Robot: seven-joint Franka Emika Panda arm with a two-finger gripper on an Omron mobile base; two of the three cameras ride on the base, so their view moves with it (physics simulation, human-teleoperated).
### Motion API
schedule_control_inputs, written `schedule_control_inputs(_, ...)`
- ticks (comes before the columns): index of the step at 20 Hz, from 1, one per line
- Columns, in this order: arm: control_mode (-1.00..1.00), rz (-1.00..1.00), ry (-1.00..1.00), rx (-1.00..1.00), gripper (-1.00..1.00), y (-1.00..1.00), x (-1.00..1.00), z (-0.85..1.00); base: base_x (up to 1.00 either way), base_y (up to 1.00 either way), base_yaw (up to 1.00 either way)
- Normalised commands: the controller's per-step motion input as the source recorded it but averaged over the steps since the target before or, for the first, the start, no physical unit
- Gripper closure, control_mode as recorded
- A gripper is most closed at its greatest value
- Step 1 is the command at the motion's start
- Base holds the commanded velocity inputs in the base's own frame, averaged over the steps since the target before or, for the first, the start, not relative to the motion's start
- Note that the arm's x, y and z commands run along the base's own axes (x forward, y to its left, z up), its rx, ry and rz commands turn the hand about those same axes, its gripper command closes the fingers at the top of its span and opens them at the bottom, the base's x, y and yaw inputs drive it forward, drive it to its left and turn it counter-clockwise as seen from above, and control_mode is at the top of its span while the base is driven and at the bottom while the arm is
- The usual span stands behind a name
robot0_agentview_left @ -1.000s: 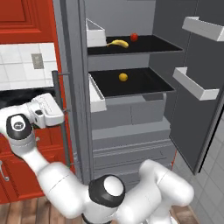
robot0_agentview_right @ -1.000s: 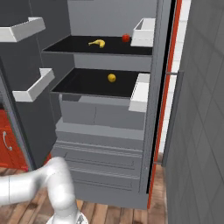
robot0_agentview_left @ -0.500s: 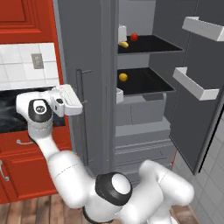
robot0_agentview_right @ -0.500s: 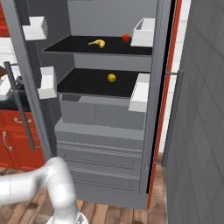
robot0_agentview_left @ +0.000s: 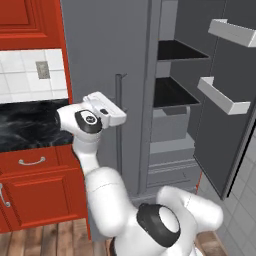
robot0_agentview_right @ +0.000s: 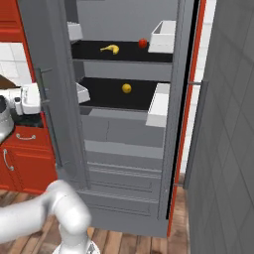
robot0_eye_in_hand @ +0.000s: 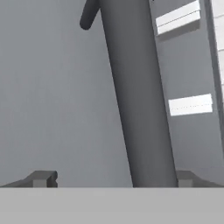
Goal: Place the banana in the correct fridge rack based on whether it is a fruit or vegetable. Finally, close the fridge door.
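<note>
1. Left base view: red cabinets (robot0_agentview_left: pixel 35 170) and black bench (robot0_agentview_left: pixel 27 125) at far left; gripper (robot0_agentview_left: pixel 119 118) sits against left fridge door (robot0_agentview_left: pixel 105 60), by its vertical handle (robot0_agentview_left: pixel 120 130).
2. Hand view: handle (robot0_eye_in_hand: pixel 135 96) runs between the fingertips (robot0_eye_in_hand: pixel 41 178); jaws spread wide, one tip each side, not clamped on it.
3. Right base view: banana (robot0_agentview_right: pixel 110 48) lies on upper fridge rack (robot0_agentview_right: pixel 124 52), w/ red fruit (robot0_agentview_right: pixel 143 43) just to its right.
4. Lower shelf (robot0_agentview_right: pixel 114 94) carries yellow round fruit (robot0_agentview_right: pixel 127 88).
5. Right door (robot0_agentview_left: pixel 220 85) stands open.
</note>
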Motion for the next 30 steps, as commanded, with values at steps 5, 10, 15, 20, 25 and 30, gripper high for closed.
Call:
schedule_control_inputs(5,-1.0,0.05,0.0,0.09,-1.0,-0.5,0.63,0.7,0.0,0.0,0.0)
schedule_control_inputs(10,-1.0,0.05,0.0,0.05,-1.0,-0.42,0.52,0.75,0.0,0.0,0.0)
schedule_control_inputs(15,-1.0,0.05,0.0,0.01,-1.0,-0.5,0.79,0.5,0.0,0.0,0.0)
schedule_control_inputs(20,-1.0,0.08,0.0,0.0,-1.0,-0.42,0.96,0.21,0.0,0.0,0.0)
schedule_control_inputs(25,-1.0,0.06,0.0,0.0,-1.0,-0.21,0.61,0.03,0.0,0.0,0.0)
schedule_control_inputs(30,-1.0,0.11,-0.06,-0.01,-1.0,-0.07,-0.74,-0.1,0.0,0.0,0.0)
